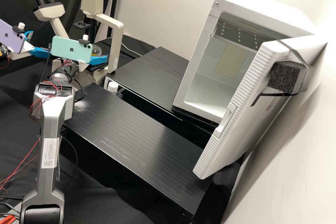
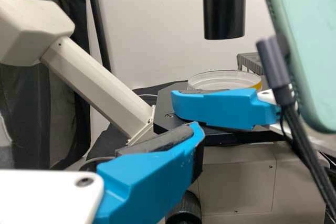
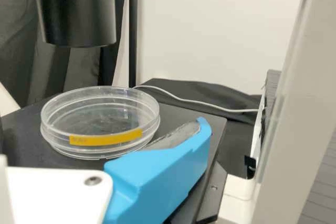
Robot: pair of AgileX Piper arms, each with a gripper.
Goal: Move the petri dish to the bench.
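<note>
Though yellow-labelled, dish on microscope stage

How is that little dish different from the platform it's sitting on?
The dish is round, while the platform has straight edges. The dish is see-through, with a yellow strip on its side; the platform is dark and solid. The dish has a raised wall, whereas the platform's top is flat. Both look roughly level.

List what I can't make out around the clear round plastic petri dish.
High view: left side of the dish, behind the teal phone.
Left wrist view: its lower wall, behind a blue finger.
Right wrist view: writing on its yellow label, too small.
Same view: top of the black cylinder, cut by the edge.
</note>
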